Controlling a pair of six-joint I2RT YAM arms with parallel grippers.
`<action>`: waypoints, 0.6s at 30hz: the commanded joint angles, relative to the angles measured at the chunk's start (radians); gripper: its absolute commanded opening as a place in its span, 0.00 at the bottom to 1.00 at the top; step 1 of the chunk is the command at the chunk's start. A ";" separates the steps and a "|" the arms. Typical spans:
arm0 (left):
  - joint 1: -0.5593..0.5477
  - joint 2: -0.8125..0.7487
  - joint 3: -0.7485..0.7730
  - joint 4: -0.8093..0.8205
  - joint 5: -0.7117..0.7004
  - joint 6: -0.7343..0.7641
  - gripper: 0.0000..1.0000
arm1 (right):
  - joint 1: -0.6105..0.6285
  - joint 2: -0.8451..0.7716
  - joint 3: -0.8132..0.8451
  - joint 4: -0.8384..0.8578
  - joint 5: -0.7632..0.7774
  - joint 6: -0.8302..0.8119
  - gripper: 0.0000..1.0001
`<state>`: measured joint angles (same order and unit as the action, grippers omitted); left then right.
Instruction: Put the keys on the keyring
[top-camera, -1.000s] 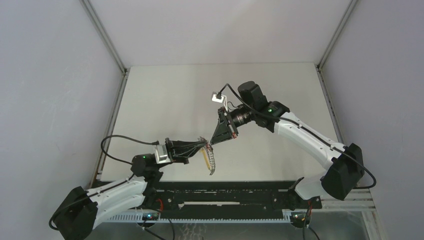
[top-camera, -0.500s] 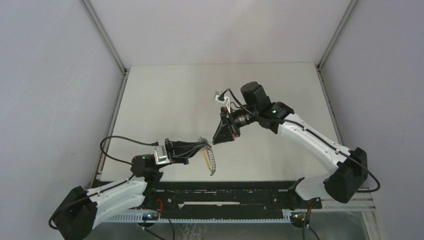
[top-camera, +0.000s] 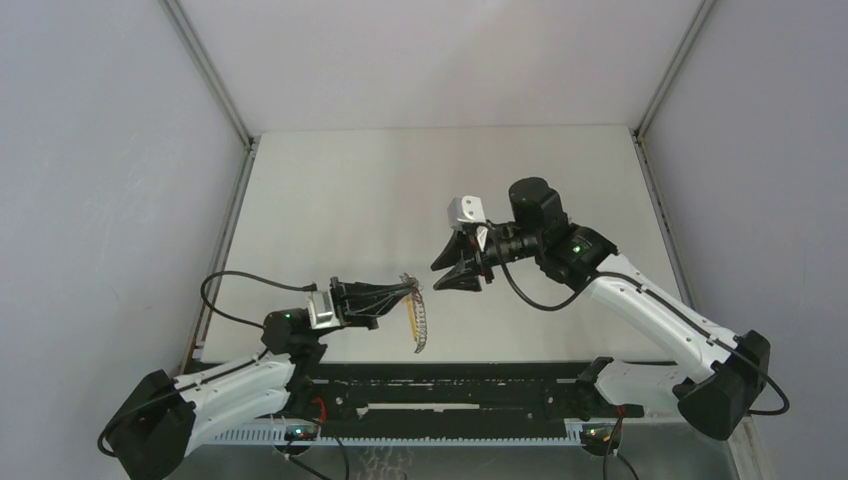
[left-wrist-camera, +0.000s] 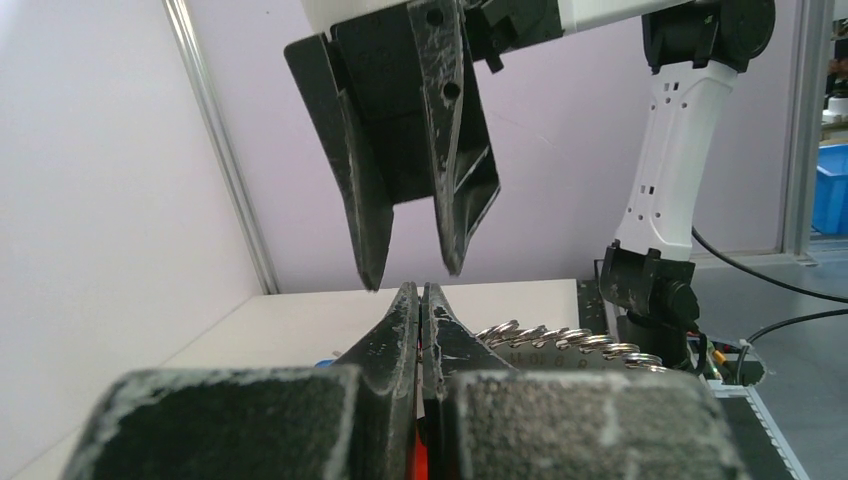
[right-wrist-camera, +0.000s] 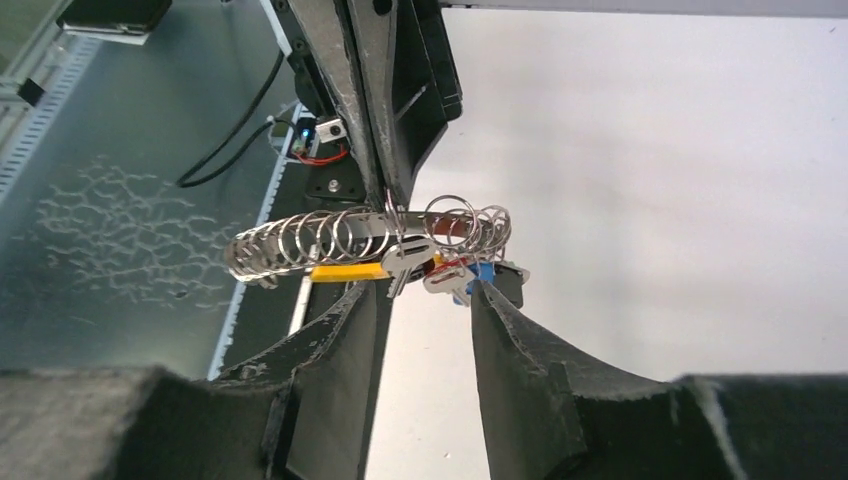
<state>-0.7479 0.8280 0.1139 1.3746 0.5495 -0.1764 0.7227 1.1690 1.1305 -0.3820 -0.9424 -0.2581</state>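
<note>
keyring (left-wrist-camera: 560, 338) half hidden behind left hand (left-wrist-camera: 420, 292), keys (top-camera: 409, 290) too small to tell apart from above

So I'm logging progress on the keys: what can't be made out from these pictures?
Right wrist view: the keys overlap in a bunch, partly behind a finger of the right gripper, so which are threaded is unclear.
Top view: the keyring is too small to show any keys on it.
Left wrist view: the fingers of the left gripper hide its grip point; only some coils show beside them.

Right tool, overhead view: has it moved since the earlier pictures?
Yes. The right tool has drawn back rightward, toward the table's right edge, away from the keyring, and is now closing.
</note>
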 joint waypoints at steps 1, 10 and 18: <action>-0.015 -0.001 0.058 0.081 -0.029 -0.023 0.00 | 0.038 -0.003 -0.041 0.156 -0.004 -0.103 0.38; -0.027 0.004 0.064 0.081 -0.046 -0.025 0.00 | 0.097 0.034 -0.051 0.213 -0.038 -0.140 0.30; -0.031 0.000 0.066 0.082 -0.054 -0.025 0.00 | 0.103 0.050 -0.051 0.205 -0.038 -0.141 0.23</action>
<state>-0.7731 0.8375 0.1146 1.3796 0.5251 -0.1921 0.8200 1.2228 1.0721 -0.2176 -0.9562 -0.3801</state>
